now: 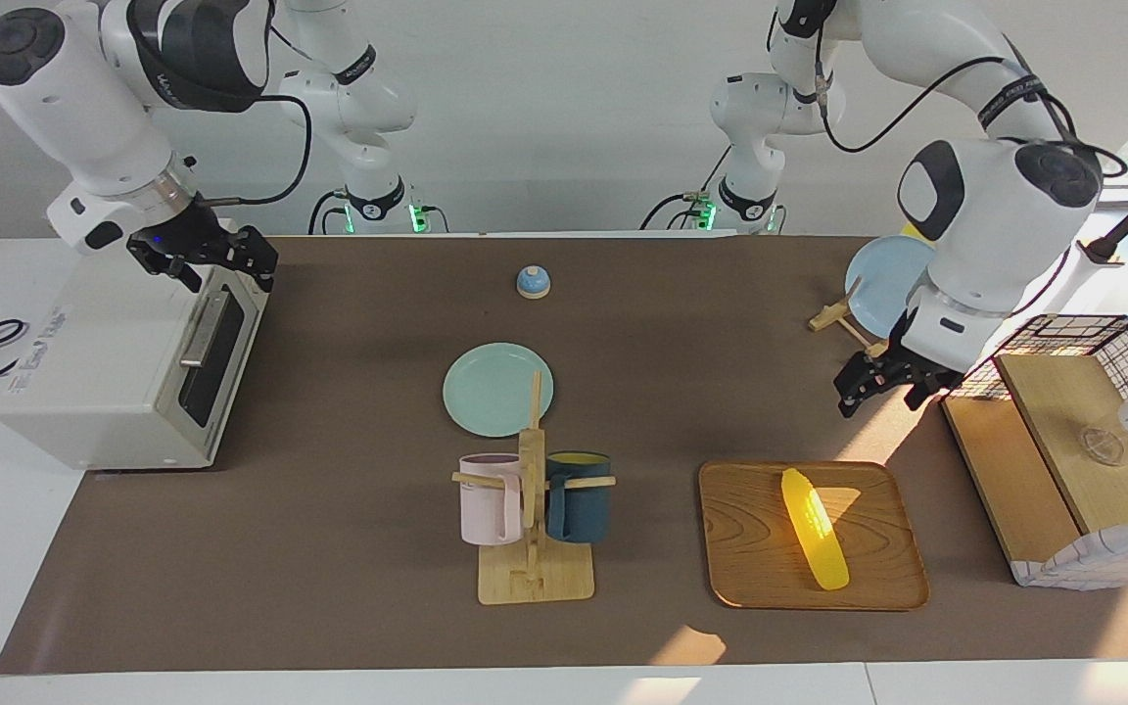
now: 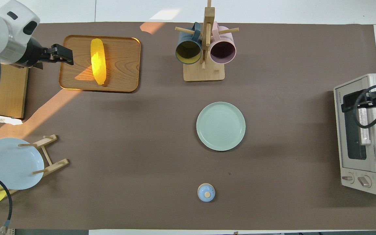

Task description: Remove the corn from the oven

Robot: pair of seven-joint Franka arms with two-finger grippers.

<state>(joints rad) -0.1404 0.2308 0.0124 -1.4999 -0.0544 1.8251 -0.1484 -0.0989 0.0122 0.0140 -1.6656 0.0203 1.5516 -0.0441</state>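
The corn (image 1: 816, 528) lies on the wooden tray (image 1: 740, 568), well away from the oven (image 1: 123, 362), whose door is closed. Its long axis runs toward and away from us. My left gripper (image 1: 883, 388) hangs open and empty above the surface beside the tray's left edge. My right gripper (image 1: 214, 258) waits open over the oven's top front edge.
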